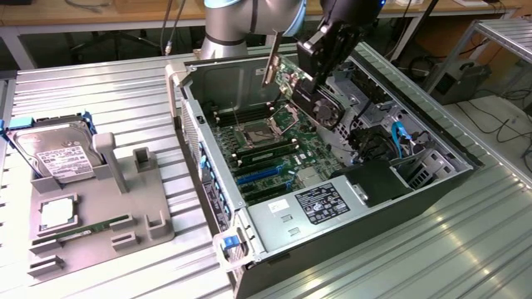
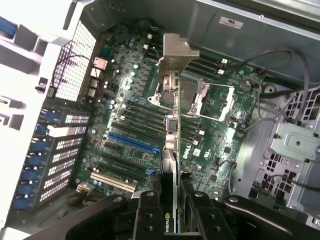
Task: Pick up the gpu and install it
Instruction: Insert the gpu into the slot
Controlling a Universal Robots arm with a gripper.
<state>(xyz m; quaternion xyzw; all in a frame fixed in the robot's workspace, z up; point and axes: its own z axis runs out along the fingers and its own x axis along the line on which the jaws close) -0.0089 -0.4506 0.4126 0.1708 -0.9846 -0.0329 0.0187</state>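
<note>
You have the gpu [image 1: 291, 73] off the table and hanging over the open computer case [image 1: 432, 146], gripped by the gripper [image 1: 316, 81]. The jaws are closed partway, one on each face of the card, so it is firmly pinched and not resting on anything. In the wrist view the gpu [image 2: 171, 140] is edge-on, running away from the gripper [image 2: 172, 222] with its silver bracket [image 2: 175, 52] at the far end, and the black fingers [image 2: 147, 215] press in on the near end. The card sits above the case's motherboard [image 1: 266, 152], clear of its slots (the long blue slot [image 2: 132, 142] lies just to one side of the card's line, and you can't tell how high above it the card is). In the exterior view the bracket [image 1: 270, 65] is up near the case's rear wall, over the open processor socket [image 1: 259, 134]. Outside the case, on the exterior view's left of it, the grey holder [image 1: 146, 215] keeps the hard drive [image 1: 54, 156] and a green memory stick [image 1: 83, 232].
</note>
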